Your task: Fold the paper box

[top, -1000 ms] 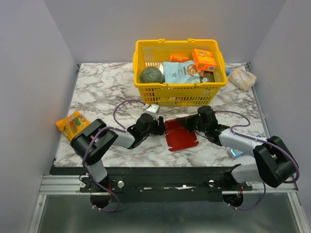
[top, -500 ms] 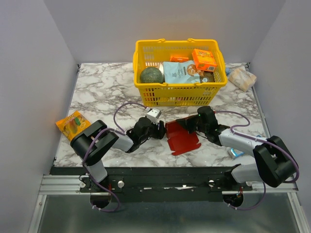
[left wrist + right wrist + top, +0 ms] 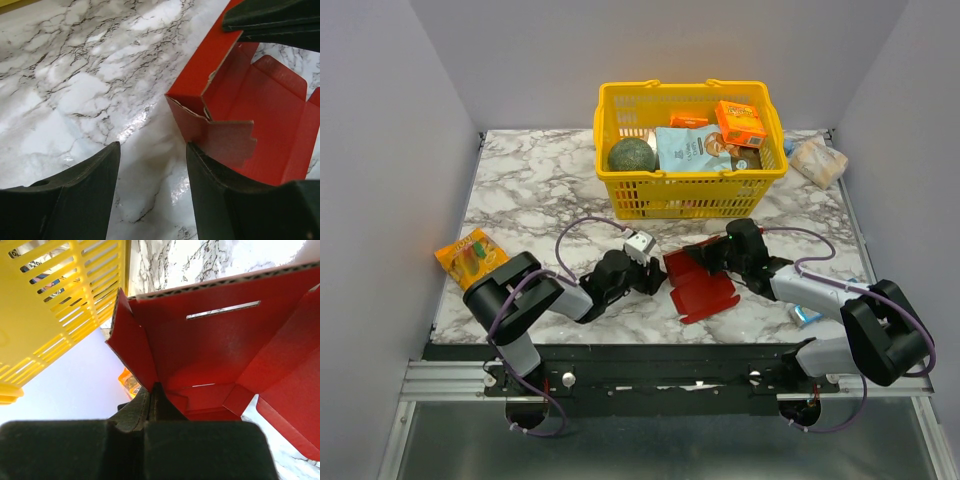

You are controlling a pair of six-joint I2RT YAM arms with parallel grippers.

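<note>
The bright red, thin cardboard paper box lies half-open on the table between my two arms, near the front edge. It is smooth inside, with sharp folds, a thin slot in the back wall and pale, rough cut edges. One small corner flap stands up.

My left gripper is spread wide and has nothing in it. I only see table between its dark fingers, and the box corner is just beside one of them.

My right gripper is squeezed tight at the back wall of the box. I cannot tell if cardboard is pinched in it.

The shiny white marble-look table has grey veins. A yellow plastic basket with slots sits behind the box, and plain grey walls stand around.
</note>
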